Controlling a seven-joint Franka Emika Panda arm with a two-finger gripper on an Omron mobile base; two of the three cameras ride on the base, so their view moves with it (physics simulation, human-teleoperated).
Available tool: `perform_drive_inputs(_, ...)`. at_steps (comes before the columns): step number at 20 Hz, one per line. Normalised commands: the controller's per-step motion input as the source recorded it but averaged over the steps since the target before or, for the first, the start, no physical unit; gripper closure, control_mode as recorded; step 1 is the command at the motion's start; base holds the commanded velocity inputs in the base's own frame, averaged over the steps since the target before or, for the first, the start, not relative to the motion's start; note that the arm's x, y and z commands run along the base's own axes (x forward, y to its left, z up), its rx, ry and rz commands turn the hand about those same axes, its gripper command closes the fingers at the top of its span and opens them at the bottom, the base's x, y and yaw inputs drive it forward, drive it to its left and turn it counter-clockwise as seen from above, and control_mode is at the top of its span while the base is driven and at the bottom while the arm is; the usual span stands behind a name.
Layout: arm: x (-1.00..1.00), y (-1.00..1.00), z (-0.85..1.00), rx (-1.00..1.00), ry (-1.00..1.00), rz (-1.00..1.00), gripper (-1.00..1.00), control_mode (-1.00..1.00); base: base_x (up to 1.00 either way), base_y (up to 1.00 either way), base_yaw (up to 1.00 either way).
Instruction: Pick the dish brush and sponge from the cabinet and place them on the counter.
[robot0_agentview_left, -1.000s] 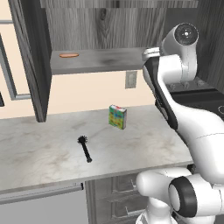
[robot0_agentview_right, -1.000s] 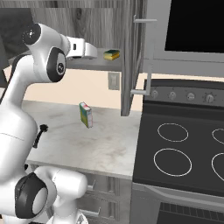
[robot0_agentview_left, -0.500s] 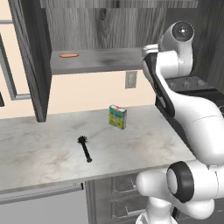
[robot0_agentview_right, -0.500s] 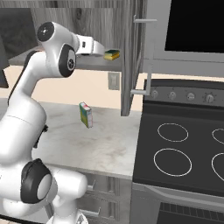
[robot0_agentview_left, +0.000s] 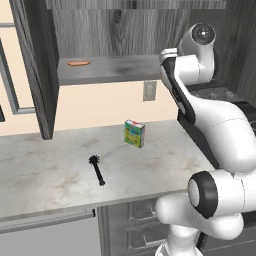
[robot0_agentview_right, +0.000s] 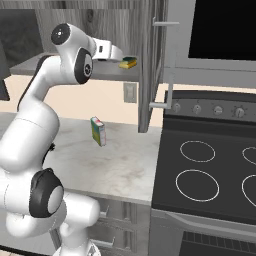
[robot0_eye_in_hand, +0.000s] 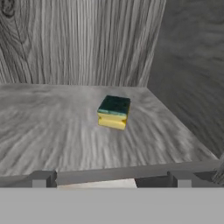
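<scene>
The gripper (robot0_eye_in_hand: 111, 178) stands with its two fingertips wide apart and nothing between them, low in the hand view, just at the front lip of the cabinet (robot0_eye_in_hand: 78, 39) shelf. In the right base view it sits in the upper middle of the frame, at the end of the white arm, just left of the sponge (robot0_agentview_right: 128, 63).

The sponge (robot0_eye_in_hand: 114, 112) lies flat on the grey shelf, dark green side up and yellow layer beneath, a little right of centre in the hand view. Its long axis runs away from the camera toward the back wall, turned slightly so one corner faces the fingertips. It sits apart from the back wall and from the side wall at the right of that view, with bare shelf all round it. The front edge of the shelf lies between it and the fingertips.

The dish brush (robot0_agentview_left: 96, 170) lies on the counter (robot0_agentview_left: 45, 175), left of centre in the left base view, its bristly head toward the wall and its thin handle pointing at the counter's front edge, tilted slightly right. Open marble surrounds it. A multicoloured box (robot0_agentview_left: 134, 133) stands upright to its upper right, well apart. A flat orange thing (robot0_agentview_left: 79, 63) rests on the shelf at upper left.
</scene>
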Motion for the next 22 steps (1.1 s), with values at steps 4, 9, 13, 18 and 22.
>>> perform_drive_inputs(4, 0.23, -0.02, 0.0, 0.0, 0.0, 0.0, -1.0, -1.0, 0.0, 0.0, 0.0)
perform_drive_inputs(9, 0.21, -0.03, -0.02, 0.0, 0.0, 0.0, -1.0, -1.0, 0.0, 0.0, 0.0)
perform_drive_inputs(13, 0.22, -0.08, -0.11, 0.0, 0.0, 0.0, -1.0, -1.0, 0.0, 0.0, 0.0)
perform_drive_inputs(18, 0.2, -0.1, -0.09, 0.0, 0.0, 0.0, -1.0, -1.0, 0.0, 0.0, 0.0)
perform_drive_inputs(22, 0.2, -0.02, 0.0, 0.0, 0.0, 0.0, -1.0, -1.0, 0.0, 0.0, 0.0)
